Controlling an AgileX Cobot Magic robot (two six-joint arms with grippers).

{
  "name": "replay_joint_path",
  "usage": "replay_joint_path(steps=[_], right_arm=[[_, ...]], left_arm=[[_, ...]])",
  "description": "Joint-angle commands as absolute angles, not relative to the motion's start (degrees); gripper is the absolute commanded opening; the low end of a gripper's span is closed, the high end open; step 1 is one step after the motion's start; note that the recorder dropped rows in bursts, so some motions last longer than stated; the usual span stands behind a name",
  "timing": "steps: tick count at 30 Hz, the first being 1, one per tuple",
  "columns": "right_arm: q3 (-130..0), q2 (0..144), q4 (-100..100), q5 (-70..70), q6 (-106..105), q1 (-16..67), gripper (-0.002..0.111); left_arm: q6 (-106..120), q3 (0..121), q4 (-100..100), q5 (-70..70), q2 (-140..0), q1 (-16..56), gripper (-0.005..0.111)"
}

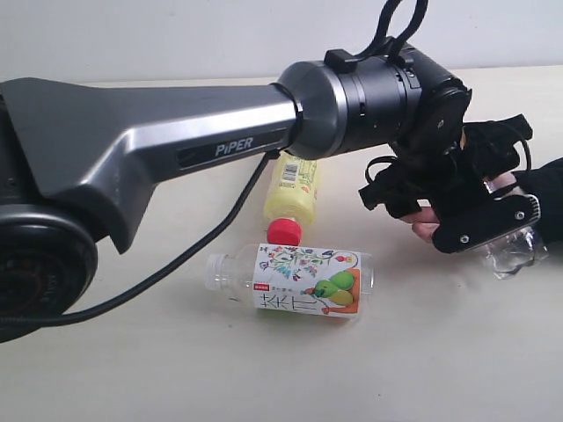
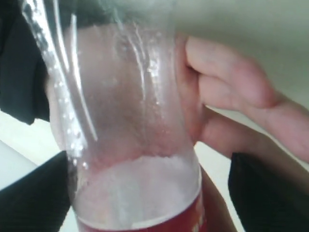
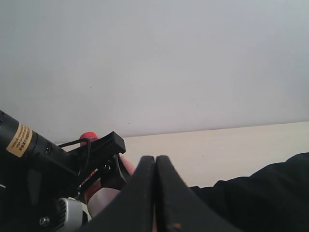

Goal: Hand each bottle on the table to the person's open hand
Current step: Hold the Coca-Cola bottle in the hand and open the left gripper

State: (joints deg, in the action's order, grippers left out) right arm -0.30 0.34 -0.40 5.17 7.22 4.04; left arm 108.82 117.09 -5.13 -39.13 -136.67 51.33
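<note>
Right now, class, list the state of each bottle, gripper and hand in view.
Left gripper: open.
Red-label bottle: between its jaws.
Person's hand: cupped around that bottle.
Right gripper: shut, empty.
Yellow bottle: lying on table.
Pear-label bottle: lying on table.

A clear bottle (image 2: 130, 121) fills most of the view, standing between the two black fingers (image 2: 34, 198) of the gripper (image 2: 147, 164). The jaws are spread wide. One finger sits right at the bottle's wall, and the other stands apart from it with a gap between. Droplets cling inside the bottle, and a red label (image 2: 164, 224) bands it where the picture cuts it off. A person's hand (image 2: 231, 87) lies behind and beside the bottle, curled against its wall. Dark cloth (image 2: 19, 72) shows on the bottle's other side, sleeve or glove I cannot tell. Pale worktop (image 2: 19, 140) shows past it.
</note>
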Motion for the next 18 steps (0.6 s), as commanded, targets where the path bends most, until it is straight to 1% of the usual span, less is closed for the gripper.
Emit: replay_joint_path(steps=[1,12,18], right_arm=[[0.00,0.00,-0.40,4.98,7.22,3.74,0.000],[0.00,0.00,-0.40,4.98,7.22,3.74,0.000],[0.00,0.00,-0.40,4.98,7.22,3.74,0.000]], left_arm=[[104.90,117.47,-6.86,-40.64,-134.99,51.34,0.081],[103.87,117.47,-7.19,-41.62,-132.00,51.34,0.081],[98.88,117.47,-7.34,-41.74,-129.02,51.34,0.081]])
